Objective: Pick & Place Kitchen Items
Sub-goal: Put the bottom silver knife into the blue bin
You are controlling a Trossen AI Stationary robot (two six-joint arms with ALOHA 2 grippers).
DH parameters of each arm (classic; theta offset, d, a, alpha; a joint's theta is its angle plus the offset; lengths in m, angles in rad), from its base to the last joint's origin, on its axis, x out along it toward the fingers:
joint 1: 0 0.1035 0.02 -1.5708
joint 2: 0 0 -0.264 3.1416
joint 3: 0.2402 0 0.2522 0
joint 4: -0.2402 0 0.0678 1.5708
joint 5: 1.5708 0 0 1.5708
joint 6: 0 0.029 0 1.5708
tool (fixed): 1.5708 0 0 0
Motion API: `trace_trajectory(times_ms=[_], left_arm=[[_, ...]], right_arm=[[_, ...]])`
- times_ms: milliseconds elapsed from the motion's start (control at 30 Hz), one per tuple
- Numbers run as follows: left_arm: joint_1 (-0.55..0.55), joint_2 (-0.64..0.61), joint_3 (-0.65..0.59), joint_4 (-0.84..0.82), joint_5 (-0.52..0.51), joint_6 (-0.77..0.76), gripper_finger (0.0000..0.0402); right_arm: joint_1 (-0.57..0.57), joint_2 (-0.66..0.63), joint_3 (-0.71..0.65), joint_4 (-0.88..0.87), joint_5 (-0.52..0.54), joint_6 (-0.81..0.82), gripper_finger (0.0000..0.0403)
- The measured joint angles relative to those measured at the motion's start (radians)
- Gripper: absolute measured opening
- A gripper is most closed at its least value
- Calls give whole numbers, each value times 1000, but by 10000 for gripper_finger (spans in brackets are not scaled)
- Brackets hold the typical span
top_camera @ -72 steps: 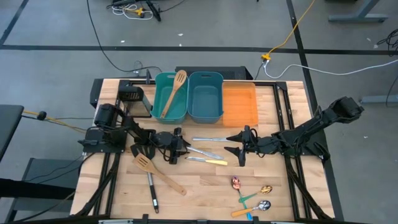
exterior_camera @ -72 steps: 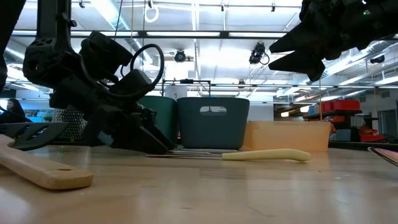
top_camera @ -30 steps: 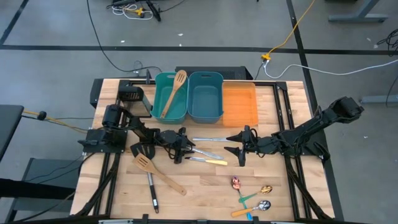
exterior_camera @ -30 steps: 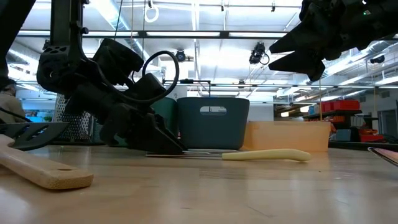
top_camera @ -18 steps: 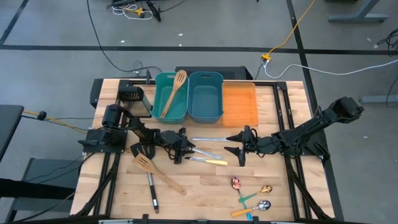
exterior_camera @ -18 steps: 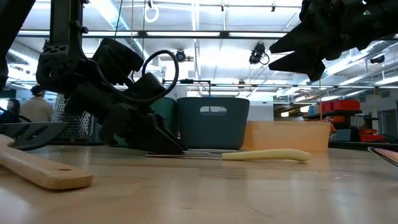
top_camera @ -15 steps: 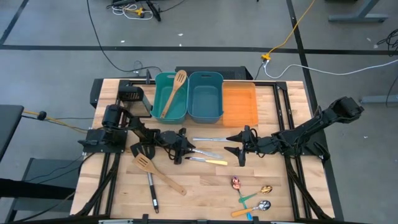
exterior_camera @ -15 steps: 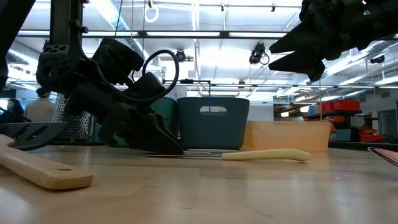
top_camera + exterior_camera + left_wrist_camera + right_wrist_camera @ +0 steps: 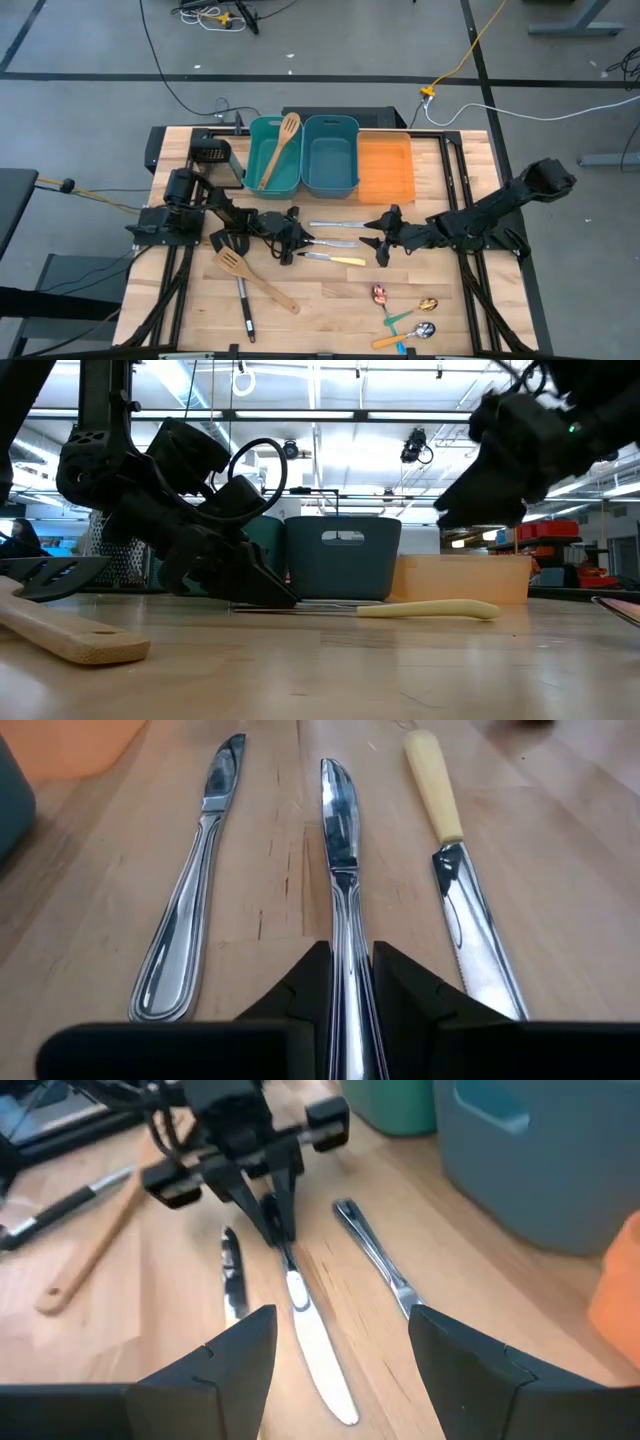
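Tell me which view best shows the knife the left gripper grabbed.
Left wrist view: the middle knife runs straight up from the left gripper, shut on its handle. High view shows it small; right wrist view from the blade end; low view barely.

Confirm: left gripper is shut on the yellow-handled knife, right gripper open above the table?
Not quite. The left wrist view shows the left gripper shut on the middle all-silver knife; the yellow-handled knife lies untouched beside it. The right gripper is open above the table, as you said.
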Motion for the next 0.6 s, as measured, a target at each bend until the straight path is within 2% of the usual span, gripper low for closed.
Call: trace_trajectory(times_ms=[267, 467, 600], left_arm=[[-1, 2, -1, 10, 5, -15, 65], [-1, 2, -1, 11, 5, -18, 65], [-1, 2, -1, 12, 7, -19, 65]], right_arm=[[-63, 152, 67, 19, -84, -31, 240], [-83, 209, 123, 5, -140, -61, 240], [-83, 236, 133, -21, -141, -63, 240]])
